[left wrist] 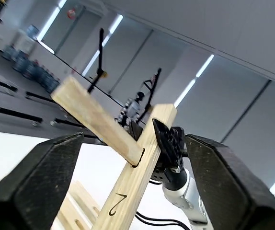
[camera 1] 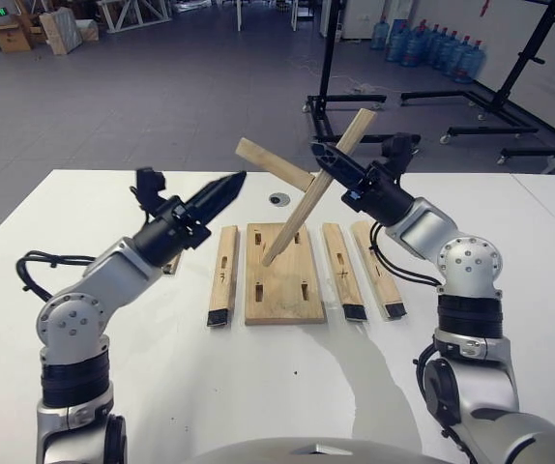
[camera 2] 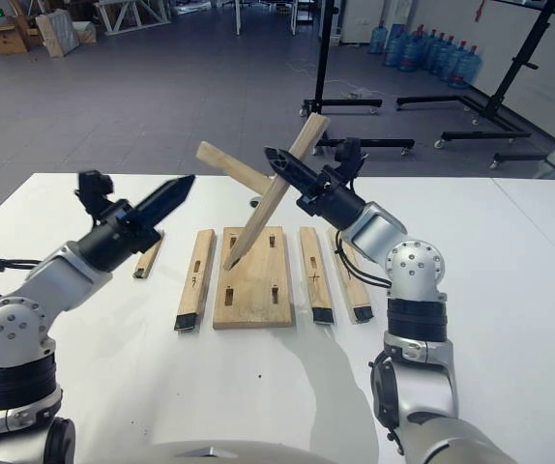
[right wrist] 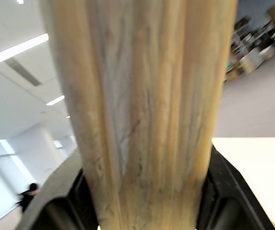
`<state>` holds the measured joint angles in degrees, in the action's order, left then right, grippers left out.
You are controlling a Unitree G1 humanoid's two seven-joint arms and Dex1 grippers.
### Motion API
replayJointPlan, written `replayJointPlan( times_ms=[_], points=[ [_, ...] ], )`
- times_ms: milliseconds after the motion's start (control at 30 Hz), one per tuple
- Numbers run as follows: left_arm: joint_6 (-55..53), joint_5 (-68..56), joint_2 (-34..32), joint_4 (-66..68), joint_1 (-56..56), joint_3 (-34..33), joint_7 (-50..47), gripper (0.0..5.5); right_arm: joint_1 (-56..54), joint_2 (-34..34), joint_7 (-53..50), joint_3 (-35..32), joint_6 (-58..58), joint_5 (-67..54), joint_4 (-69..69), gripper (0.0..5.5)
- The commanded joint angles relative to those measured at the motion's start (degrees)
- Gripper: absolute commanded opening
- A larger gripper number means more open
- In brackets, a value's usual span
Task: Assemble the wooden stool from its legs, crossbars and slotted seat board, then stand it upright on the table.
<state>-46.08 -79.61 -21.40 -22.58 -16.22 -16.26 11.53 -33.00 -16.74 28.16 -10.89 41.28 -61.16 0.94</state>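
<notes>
Seat board (camera 1: 282, 290) lies flat in the middle of the white table (camera 1: 161, 387), slots facing up. The right gripper (camera 1: 324, 159) is clamped tight on a leg (camera 1: 302, 208), gripping its upper half. The leg slants down toward the robot's left, and its lower end hangs in the air above the seat board. A crossbar (camera 1: 270, 162) is joined to the leg just beside the gripper and juts up and to the left, its free end in the air. In the right wrist view the leg's grain runs between the dark fingers (right wrist: 223, 191). The left gripper (camera 1: 231, 184) hangs above the table left of the board, pointing at the crossbar; its fingers (left wrist: 37, 177) are spread wide and hold nothing, the tips near the crossbar but apart from it. A loose leg (camera 1: 223, 274) lies just left of the board, and a second loose leg (camera 1: 341, 271) and a third loose leg (camera 1: 378, 269) lie to its right, dark tips toward the robot. A short piece of wood (camera 2: 147, 259) lies under the left arm
</notes>
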Motion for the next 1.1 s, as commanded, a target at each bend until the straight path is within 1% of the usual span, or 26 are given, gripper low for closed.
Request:
replayJointPlan(
  times_ms=[33,100,133,167,300,400,467,600,667,833,1000,1100],
  points=[
    [1.4,3.2,-0.7,0.2,1.0,-0.2,-1.5,4.50,-0.9,-1.4,5.3,3.7,-11.2,12.7,1.9,2.05],
    [2.2,4.9,0.0,0.6,2.4,0.2,-1.9,4.79,-0.9,-0.7,7.9,5.3,-19.1,19.4,3.5,2.05],
    [2.6,5.7,0.3,0.6,3.0,0.5,-1.9,4.83,-1.1,-0.7,9.1,6.2,-23.0,22.7,5.0,2.05],
    [2.9,6.5,0.6,0.8,3.3,0.8,-1.8,5.02,-1.7,-0.3,9.8,6.7,-26.6,25.5,7.2,2.05],
    [3.8,9.0,1.5,1.4,4.1,1.4,-1.5,5.40,-6.5,1.2,12.4,7.2,-34.2,31.1,16.2,2.05],
    [4.1,9.9,2.0,2.2,4.0,1.5,-1.1,5.40,-11.9,3.0,12.5,5.7,-38.0,32.8,24.6,2.05],
    [4.1,10.6,2.1,2.8,3.8,1.7,-0.8,5.40,-15.4,3.5,14.9,4.6,-37.7,32.1,31.2,2.05],
    [4.2,11.6,2.8,3.0,3.8,1.9,-1.0,5.40,-17.9,3.7,25.5,3.6,-42.6,32.1,40.9,2.05],
    [4.1,11.9,2.9,3.1,3.8,2.2,-0.8,5.40,-18.0,3.2,30.2,3.7,-45.4,33.1,43.6,2.05],
    [4.1,12.8,3.3,2.8,4.7,2.5,-0.8,5.40,-19.5,2.8,39.1,5.8,-56.6,38.7,51.4,2.05],
    [3.8,13.5,3.8,3.6,4.6,2.6,-0.3,5.40,-20.1,3.9,47.2,5.2,-62.0,39.1,55.4,2.05],
    [3.8,13.7,3.9,3.6,4.6,2.7,-0.2,5.40,-20.5,3.9,49.0,5.1,-64.8,40.0,56.9,2.05]
  ],
)
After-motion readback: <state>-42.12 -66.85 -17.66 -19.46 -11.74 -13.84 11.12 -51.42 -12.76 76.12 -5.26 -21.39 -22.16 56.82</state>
